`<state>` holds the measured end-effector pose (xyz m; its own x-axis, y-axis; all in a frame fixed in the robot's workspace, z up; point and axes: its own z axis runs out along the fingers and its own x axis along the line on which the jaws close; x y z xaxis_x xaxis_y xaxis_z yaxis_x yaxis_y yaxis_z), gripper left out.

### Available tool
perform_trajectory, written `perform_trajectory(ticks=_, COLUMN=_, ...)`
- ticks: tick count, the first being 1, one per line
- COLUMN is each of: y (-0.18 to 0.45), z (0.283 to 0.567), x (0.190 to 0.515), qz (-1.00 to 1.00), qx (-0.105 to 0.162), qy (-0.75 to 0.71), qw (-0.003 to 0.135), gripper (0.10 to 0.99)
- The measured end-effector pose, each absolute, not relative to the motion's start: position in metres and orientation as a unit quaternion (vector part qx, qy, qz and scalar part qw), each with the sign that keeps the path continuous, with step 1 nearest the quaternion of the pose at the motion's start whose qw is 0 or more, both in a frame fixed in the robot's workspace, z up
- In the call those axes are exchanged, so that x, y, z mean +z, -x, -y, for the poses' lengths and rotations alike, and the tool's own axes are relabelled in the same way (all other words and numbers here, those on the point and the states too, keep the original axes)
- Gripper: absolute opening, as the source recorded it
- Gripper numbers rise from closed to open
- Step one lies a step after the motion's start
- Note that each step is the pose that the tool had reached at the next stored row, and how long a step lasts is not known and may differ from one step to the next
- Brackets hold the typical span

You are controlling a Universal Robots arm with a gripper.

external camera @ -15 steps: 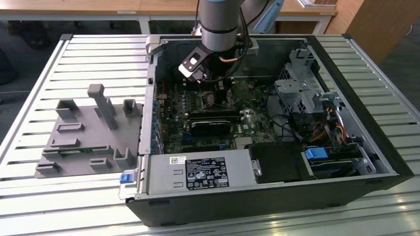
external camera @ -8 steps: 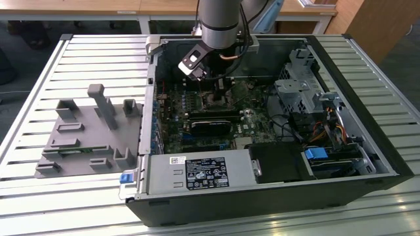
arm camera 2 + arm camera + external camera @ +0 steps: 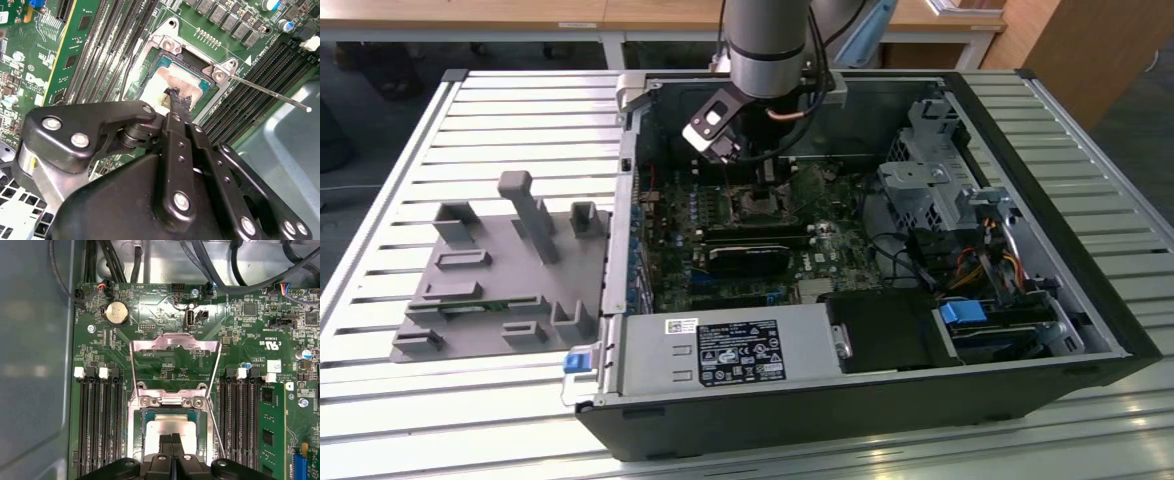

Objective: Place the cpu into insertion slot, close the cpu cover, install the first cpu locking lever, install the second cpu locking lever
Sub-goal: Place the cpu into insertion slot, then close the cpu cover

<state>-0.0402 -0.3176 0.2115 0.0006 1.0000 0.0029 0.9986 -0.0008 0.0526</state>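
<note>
Fingers [image 3: 166, 445] of gripper [image 3: 172, 439] pressed together, tips on cpu [image 3: 155, 432] lying in insertion slot [image 3: 172, 413]; cpu cover [image 3: 175, 341] raised beside slot.

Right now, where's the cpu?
In the first wrist view the cpu sits in the insertion slot, between the memory slot banks, with the gripper right at it.
</note>
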Motion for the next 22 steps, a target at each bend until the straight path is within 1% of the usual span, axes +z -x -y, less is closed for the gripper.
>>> perform_trajectory(ticks=22, y=0.0402, z=0.3176, x=0.2189, qz=-0.707, qx=0.019, qy=-0.707, qw=0.017, gripper=0.106)
